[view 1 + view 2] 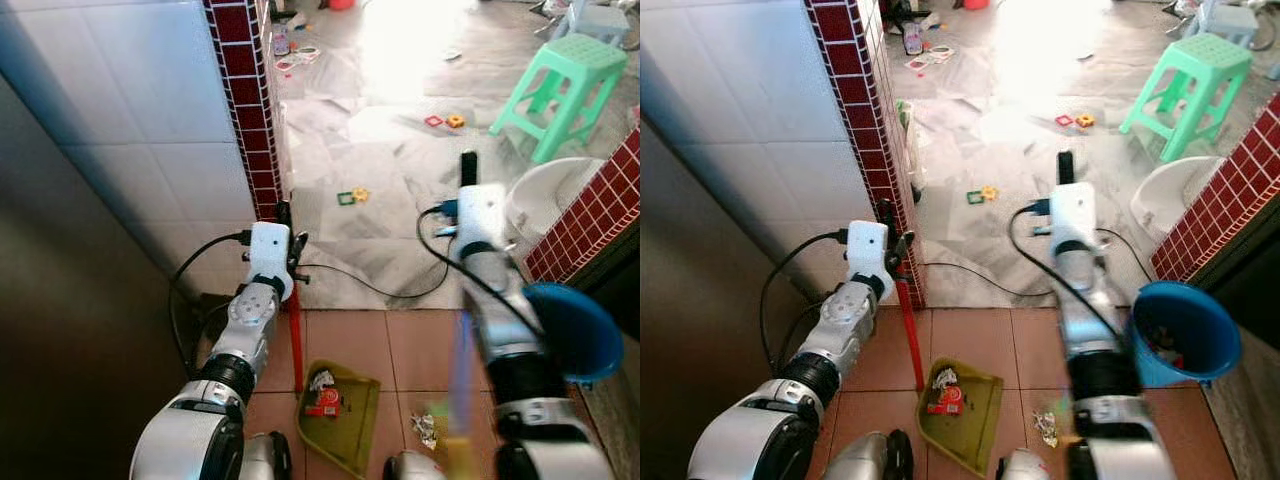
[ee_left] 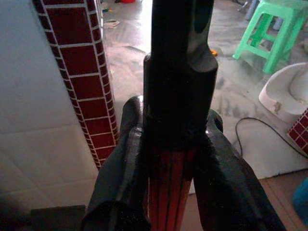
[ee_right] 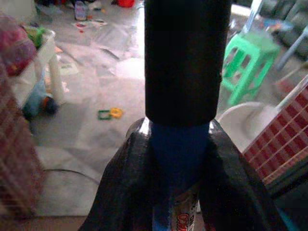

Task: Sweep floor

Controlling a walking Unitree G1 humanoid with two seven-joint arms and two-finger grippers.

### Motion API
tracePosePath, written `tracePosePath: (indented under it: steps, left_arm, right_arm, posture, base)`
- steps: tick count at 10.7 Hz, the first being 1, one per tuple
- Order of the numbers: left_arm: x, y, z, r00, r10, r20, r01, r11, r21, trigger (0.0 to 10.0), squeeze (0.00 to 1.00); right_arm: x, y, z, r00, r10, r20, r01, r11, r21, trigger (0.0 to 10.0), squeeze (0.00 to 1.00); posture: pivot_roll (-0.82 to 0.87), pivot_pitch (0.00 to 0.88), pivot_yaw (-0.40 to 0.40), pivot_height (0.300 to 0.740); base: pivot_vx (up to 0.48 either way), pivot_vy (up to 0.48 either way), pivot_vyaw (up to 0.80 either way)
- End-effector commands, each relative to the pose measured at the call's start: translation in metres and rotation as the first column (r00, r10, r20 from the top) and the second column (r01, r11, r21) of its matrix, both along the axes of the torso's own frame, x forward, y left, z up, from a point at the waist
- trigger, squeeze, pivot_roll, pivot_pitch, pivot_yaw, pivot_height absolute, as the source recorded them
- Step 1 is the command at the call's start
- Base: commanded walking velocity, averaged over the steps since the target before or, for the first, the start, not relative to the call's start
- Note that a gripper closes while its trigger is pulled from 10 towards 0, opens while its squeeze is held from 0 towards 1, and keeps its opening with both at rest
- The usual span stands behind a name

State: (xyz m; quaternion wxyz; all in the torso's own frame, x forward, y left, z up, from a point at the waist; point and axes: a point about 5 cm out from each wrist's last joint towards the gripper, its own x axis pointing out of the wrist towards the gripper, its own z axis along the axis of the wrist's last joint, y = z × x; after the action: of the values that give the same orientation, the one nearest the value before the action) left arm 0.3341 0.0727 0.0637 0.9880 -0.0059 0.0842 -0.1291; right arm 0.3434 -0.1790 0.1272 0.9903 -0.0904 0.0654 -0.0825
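Note:
My left gripper (image 1: 283,216) is shut on the black grip of a red dustpan handle (image 1: 295,340), seen close between its fingers (image 2: 130,144). The handle runs down to an olive dustpan (image 1: 345,415) on the tiled floor, which holds a red wrapper and scraps (image 1: 322,396). My right gripper (image 1: 468,182) is shut on a blue broom handle (image 3: 175,159) with a black top end (image 3: 185,57). The broom's lower part (image 1: 462,375) is blurred beside my right arm. A bit of crumpled litter (image 1: 425,428) lies right of the dustpan.
A red-tiled pillar edge (image 1: 250,100) and white wall stand close on the left. A blue bucket (image 1: 1180,330) sits by my right arm, a white basin (image 1: 545,195) and green stool (image 1: 560,85) beyond. A black cable (image 1: 370,287) and small toys (image 1: 352,196) lie on the grey floor ahead.

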Motion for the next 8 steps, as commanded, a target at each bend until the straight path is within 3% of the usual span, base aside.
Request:
tracePosePath:
  steps: [1,2,4,6,8]
  left_arm:
    - [-0.017,0.002,-0.031,0.987,-0.008,-0.159,0.017,0.998,0.057,10.0,0.0]
    - [-0.014,0.013,-0.031,0.98,0.123,-0.157,-0.111,0.991,0.079,10.0,0.0]
    - [-0.011,0.03,-0.028,0.949,0.284,-0.138,-0.275,0.958,0.082,10.0,0.0]
    - [-0.012,0.039,-0.03,0.919,0.36,-0.158,-0.356,0.933,0.055,10.0,0.0]
    - [-0.01,0.049,-0.027,0.895,0.425,-0.139,-0.423,0.905,0.042,10.0,0.0]
  right_arm:
    - [0.005,0.005,0.02,0.997,0.0,0.073,-0.005,0.998,0.066,10.0,0.0]
    - [0.008,0.015,0.035,0.984,0.041,0.172,-0.073,0.98,0.183,10.0,0.0]
    - [0.009,0.019,0.037,0.981,0.051,0.185,-0.097,0.964,0.246,10.0,0.0]
    - [0.012,0.019,0.038,0.977,0.061,0.202,-0.117,0.954,0.277,10.0,0.0]
    - [0.014,0.013,0.043,0.974,0.058,0.221,-0.114,0.962,0.249,10.0,0.0]
  posture:
    - [-0.13,0.075,0.071,0.74]
    - [-0.13,0.076,0.073,0.74]
    - [-0.13,0.075,0.072,0.74]
    - [-0.12,0.071,0.067,0.74]
    - [-0.12,0.066,0.065,0.74]
  base:
    - [0.0,0.0,0.0]
    - [0.0,0.0,0.0]
    - [0.0,0.0,0.0]
    - [0.0,0.0,0.0]
    - [0.0,0.0,0.0]
